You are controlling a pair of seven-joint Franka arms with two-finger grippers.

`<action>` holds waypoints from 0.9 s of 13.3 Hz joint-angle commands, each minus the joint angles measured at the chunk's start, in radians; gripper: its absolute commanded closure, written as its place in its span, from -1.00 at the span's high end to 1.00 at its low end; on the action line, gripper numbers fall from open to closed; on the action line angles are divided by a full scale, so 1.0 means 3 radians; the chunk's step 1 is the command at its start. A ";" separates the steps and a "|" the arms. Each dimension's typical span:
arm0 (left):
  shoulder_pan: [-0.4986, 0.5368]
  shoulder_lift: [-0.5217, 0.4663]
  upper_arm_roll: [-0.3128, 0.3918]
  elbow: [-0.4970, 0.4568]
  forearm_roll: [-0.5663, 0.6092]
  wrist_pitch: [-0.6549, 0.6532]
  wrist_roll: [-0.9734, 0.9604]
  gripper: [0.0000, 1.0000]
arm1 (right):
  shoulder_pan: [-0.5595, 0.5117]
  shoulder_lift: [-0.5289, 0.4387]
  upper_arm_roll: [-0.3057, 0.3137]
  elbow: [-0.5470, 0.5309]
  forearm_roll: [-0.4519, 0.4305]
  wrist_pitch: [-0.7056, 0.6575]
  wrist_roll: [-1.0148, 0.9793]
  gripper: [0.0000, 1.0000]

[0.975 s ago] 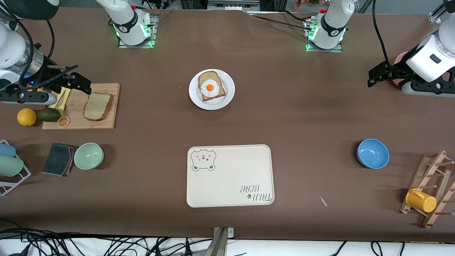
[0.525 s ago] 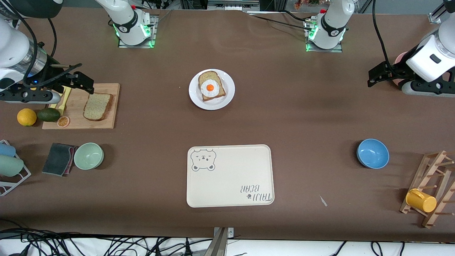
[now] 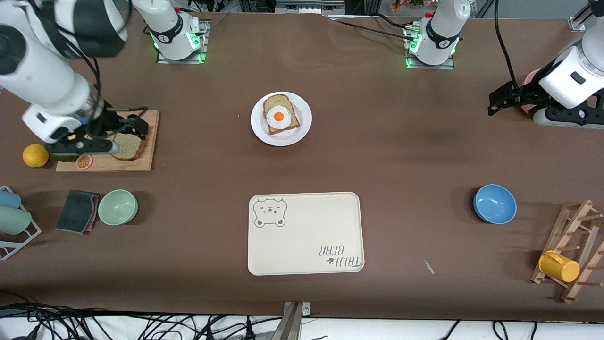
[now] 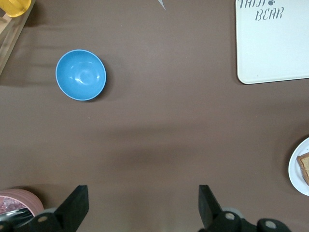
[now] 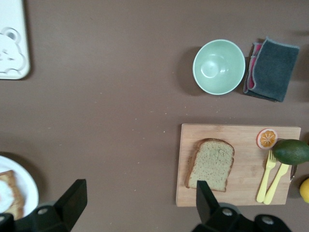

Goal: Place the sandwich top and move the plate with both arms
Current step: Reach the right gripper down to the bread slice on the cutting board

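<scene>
The sandwich top (image 3: 130, 147) is a plain brown bread slice on a wooden cutting board (image 3: 144, 156) at the right arm's end of the table. In the right wrist view the slice (image 5: 211, 164) shows whole. My right gripper (image 3: 134, 126) is open and empty above the slice and the board's edge; in its own view (image 5: 137, 205) one finger is over the slice's corner, the other over bare table. The white plate (image 3: 302, 123) holds a bread slice with a fried egg (image 3: 279, 116). My left gripper (image 3: 496, 101) waits open and empty over the table's end (image 4: 142, 208).
The cream bear tray (image 3: 306, 233) lies nearer the camera than the plate. On the board are yellow forks (image 5: 273, 176), an avocado (image 5: 291, 151) and an orange slice (image 3: 84, 161). Nearby are a lemon (image 3: 35, 155), green bowl (image 3: 118, 207), grey cloth (image 3: 76, 210), blue bowl (image 3: 494, 203) and mug rack (image 3: 573, 250).
The right arm has come lower over the cutting board and now points down above the plain slice, partly covering it. The left arm has not moved.
</scene>
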 commanded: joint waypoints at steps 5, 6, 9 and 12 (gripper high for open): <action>-0.0003 0.0004 -0.0016 0.0073 0.0093 -0.0068 -0.0006 1.00 | -0.0022 0.0036 -0.0130 -0.1247 -0.0689 0.1064 0.0756 0.99; -0.0003 0.0004 -0.0016 0.0073 0.0093 -0.0068 -0.0006 1.00 | -0.0027 0.0077 -0.0140 -0.1333 -0.0696 0.1090 0.0880 0.98; -0.0008 0.0004 -0.0016 0.0073 0.0093 -0.0068 -0.0006 1.00 | -0.0032 0.0169 -0.0441 -0.1574 -0.0701 0.1320 0.0871 0.85; -0.0003 0.0004 -0.0016 0.0073 0.0088 -0.0068 -0.0006 1.00 | -0.0037 0.0434 -0.0645 -0.1595 -0.0701 0.1386 0.0866 0.73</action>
